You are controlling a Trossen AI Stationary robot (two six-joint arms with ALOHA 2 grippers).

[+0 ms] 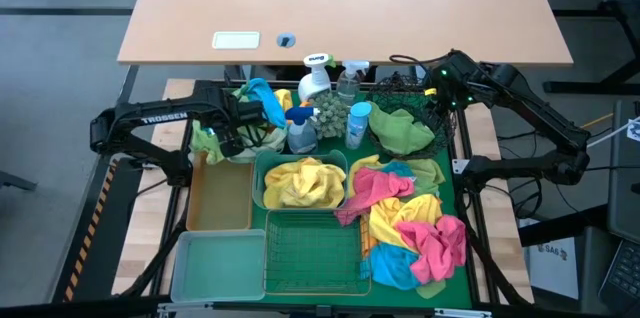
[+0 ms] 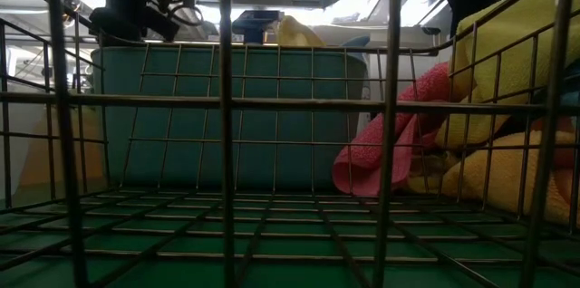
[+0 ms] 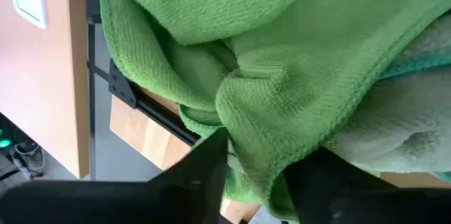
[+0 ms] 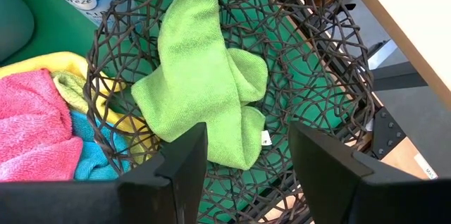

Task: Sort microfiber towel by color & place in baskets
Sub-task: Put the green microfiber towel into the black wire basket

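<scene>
My left gripper [image 1: 230, 134] is at the far left of the green mat, closing on a green towel [image 3: 282, 62]. That towel shows beside it in the high view [image 1: 208, 144], next to a heap of blue, yellow and green towels [image 1: 262, 108]. My right gripper [image 4: 246, 146] is open and hovers over the round black wire-mesh basket [image 4: 317, 76] at the far right [image 1: 420, 86]. A green towel [image 4: 204, 90] lies crumpled on the basket's bottom. The teal tub [image 1: 258, 173] holds yellow towels [image 1: 302, 182]. My left gripper is closing on a bunched fold of the green towel [image 3: 257, 146] between its two fingers [image 3: 204, 171]; several layers are gathered there. The cloth spreads out beyond the fingertips. Its seamed edge [image 3: 366, 90] drapes over a pale grey-white towel [image 3: 409, 139].
Spray bottles [image 1: 316, 78] stand in a cluster at the mat's far middle. A pile of pink, yellow and blue towels [image 1: 412, 226] lies at the right. The tan tray [image 1: 220, 196], clear pale bin [image 1: 216, 266] and green wire basket [image 1: 312, 250] sit near the front.
</scene>
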